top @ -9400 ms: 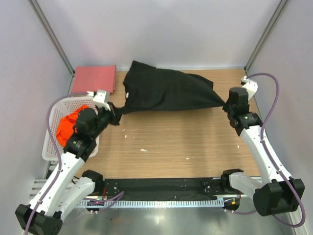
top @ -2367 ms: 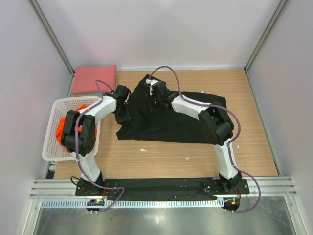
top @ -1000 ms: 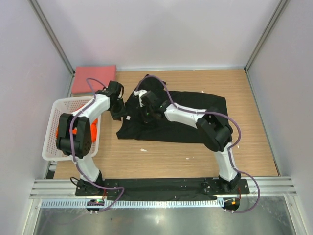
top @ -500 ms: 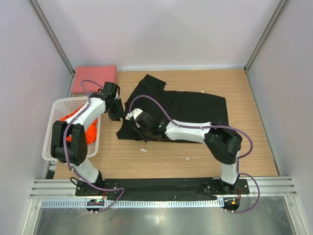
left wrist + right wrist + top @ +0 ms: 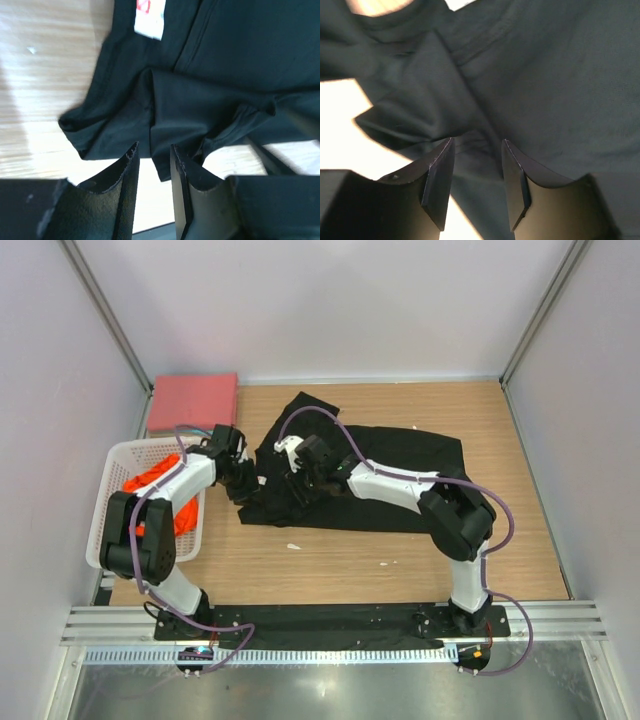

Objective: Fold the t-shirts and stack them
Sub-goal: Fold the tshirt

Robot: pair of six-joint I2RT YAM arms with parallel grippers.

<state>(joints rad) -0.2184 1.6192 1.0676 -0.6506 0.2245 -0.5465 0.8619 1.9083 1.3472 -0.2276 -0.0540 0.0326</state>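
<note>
Right hand [image 5: 477, 141] pulls back across the black t-shirt [image 5: 400, 445], jaws parted, empty; left hand [image 5: 154, 146] likewise at its edge. Mid-fold: regrip next.

In the top view, the black t-shirt [image 5: 400, 470] is being partly covered by the left arm [image 5: 185, 478] and the right arm [image 5: 395, 485]. The orange t-shirt [image 5: 145, 478] is being partly masked by the left arm. In both wrist views, the black cloth is being cropped by frame edges.
</note>
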